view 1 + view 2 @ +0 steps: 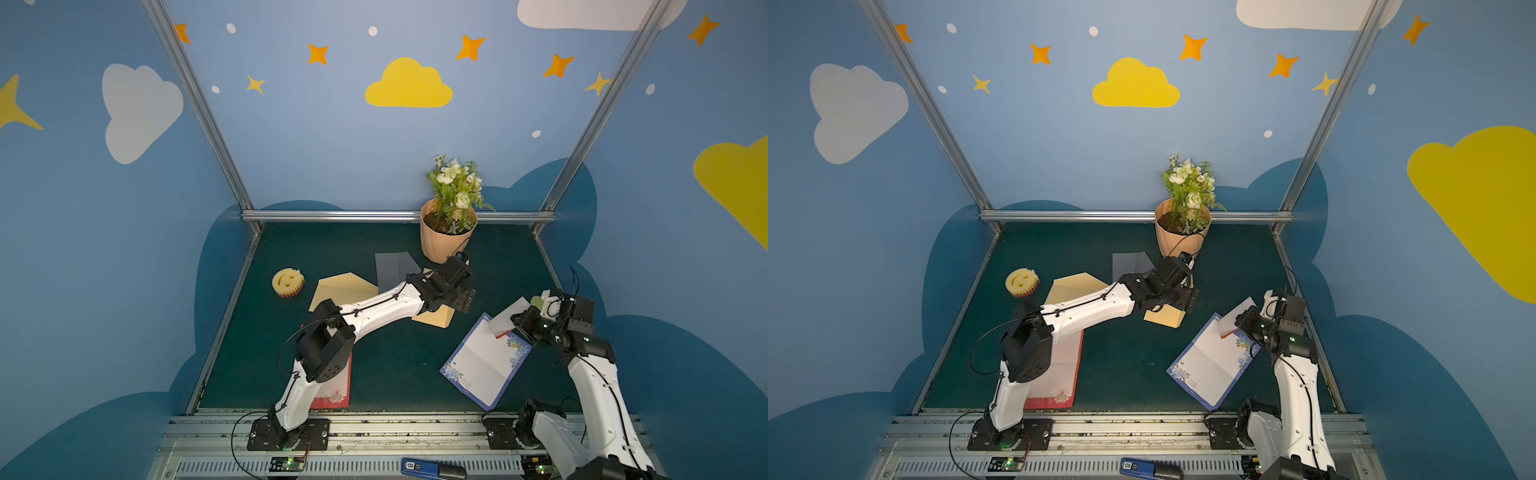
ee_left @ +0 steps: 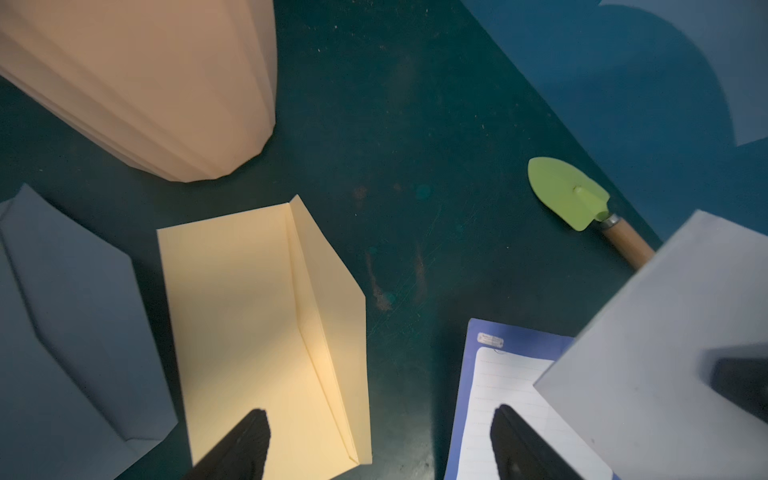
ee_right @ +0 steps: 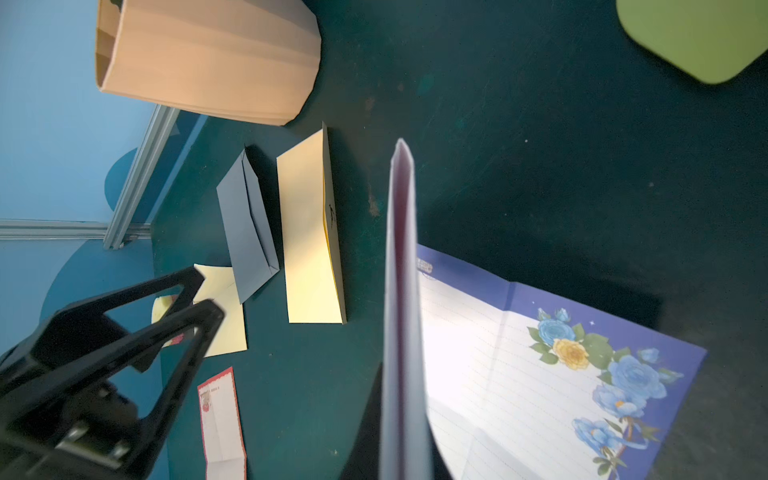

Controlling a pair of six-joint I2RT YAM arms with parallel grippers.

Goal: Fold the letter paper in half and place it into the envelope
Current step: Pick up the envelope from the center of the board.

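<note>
Green desk, right of frame: right jaws pinch the letter, likely light and floppy, best gripped near its fold; left jaws spread.

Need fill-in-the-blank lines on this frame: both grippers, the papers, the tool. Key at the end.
1. The right gripper holds the folded white sheet of paper over an unfolded lined letter paper whose floral border is ____.
2. The left gripper, near the pale yellow paper envelope, has its jaws ____.
3. The wooden-handled garden trowel has a ____ blade.

Missing words: blue; open; green
</note>
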